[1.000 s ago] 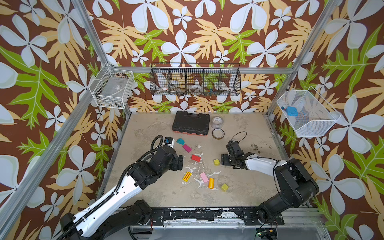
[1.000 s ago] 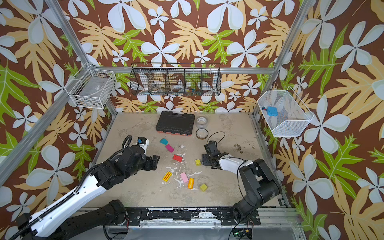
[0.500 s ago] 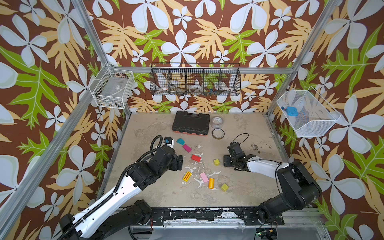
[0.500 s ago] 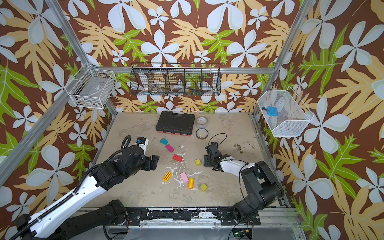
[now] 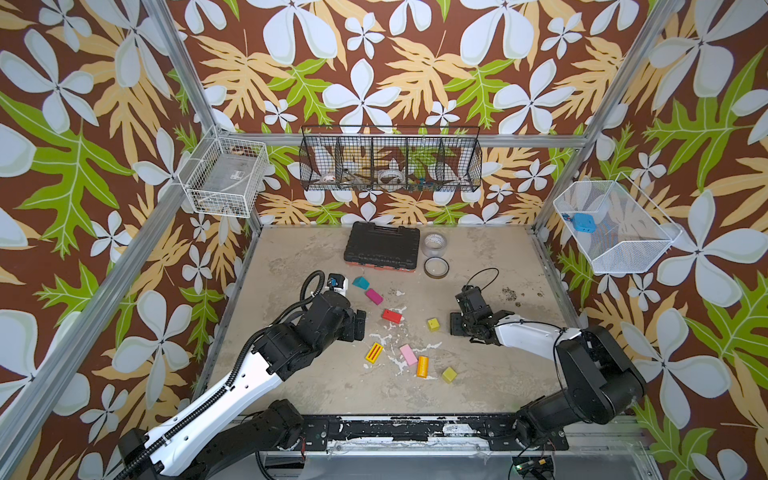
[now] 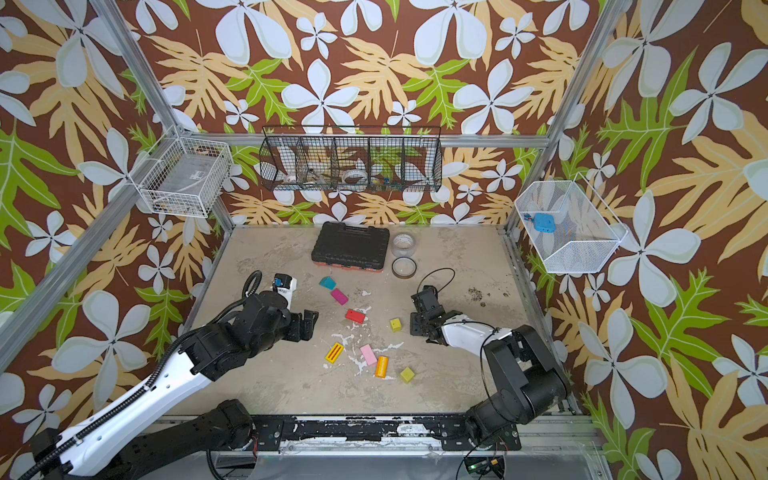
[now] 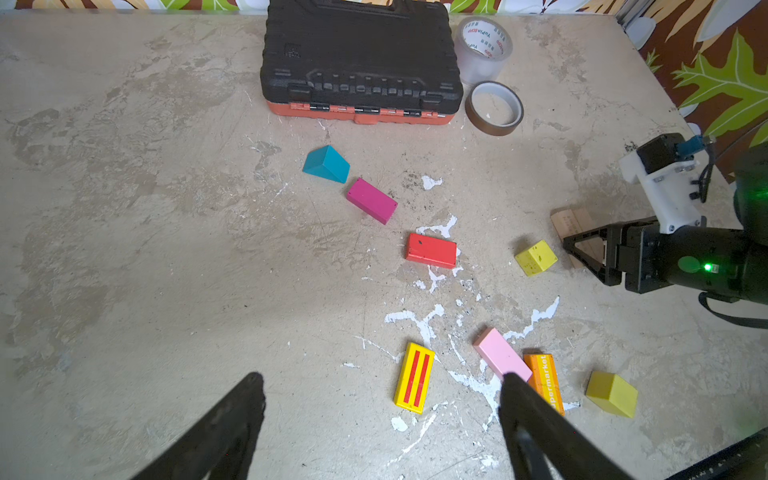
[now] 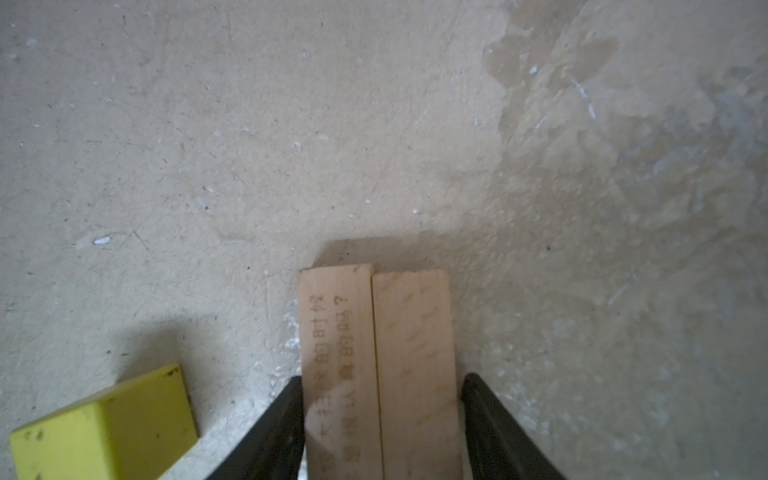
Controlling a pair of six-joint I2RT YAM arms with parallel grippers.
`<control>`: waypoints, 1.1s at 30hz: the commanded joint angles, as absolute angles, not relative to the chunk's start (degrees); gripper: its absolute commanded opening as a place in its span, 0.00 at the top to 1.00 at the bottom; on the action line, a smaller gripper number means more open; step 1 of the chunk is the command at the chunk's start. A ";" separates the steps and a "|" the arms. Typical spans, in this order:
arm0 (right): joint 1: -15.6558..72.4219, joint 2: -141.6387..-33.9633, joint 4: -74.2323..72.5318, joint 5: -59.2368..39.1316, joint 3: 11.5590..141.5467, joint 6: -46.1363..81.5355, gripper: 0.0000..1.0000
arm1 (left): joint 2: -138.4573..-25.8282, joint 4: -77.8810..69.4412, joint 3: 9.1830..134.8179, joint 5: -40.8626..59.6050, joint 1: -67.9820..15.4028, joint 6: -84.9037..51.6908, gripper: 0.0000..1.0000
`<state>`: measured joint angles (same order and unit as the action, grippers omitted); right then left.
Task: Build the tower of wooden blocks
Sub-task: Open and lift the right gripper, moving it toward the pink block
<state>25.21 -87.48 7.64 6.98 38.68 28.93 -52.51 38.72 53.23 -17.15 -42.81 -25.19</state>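
R tool (image 8: 380,382) sits straight over two plain wood bars (image 8: 376,332), which lie side by side on the bench (image 8: 374,124) just beside a yellow cube (image 8: 108,428). The bars' long axis runs fwd along the tool's reach, so its fingers (image 8: 286,411) bracket the pair across the narrow width. One is against the wood, the other just beside it w/ a sliver showing. Firm pinch or not, can't tell. R arm is clearly nearer. L tool (image 7: 382,380) is spread wide and empty, above the striped brick (image 7: 413,378). No tower yet; the other blocks lie scattered.

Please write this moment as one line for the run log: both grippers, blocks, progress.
left gripper: open, empty | right gripper: jaws astride two wood bars, grip unclear | other blocks: loose, apart | stacked: nothing
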 commanded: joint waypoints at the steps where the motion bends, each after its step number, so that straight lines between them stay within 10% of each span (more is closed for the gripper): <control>1: 25.27 -87.91 13.88 4.55 38.32 29.97 0.39 | -52.49 37.88 53.13 -17.68 -42.79 -24.63 0.11; 33: 34.77 -63.64 8.96 4.79 33.16 26.59 0.09 | -52.70 37.88 53.13 -17.93 -42.76 -24.60 0.10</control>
<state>32.34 -65.73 11.94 4.60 33.52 28.25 -52.73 38.74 53.19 -17.52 -42.81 -25.21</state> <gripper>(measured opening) 0.906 0.894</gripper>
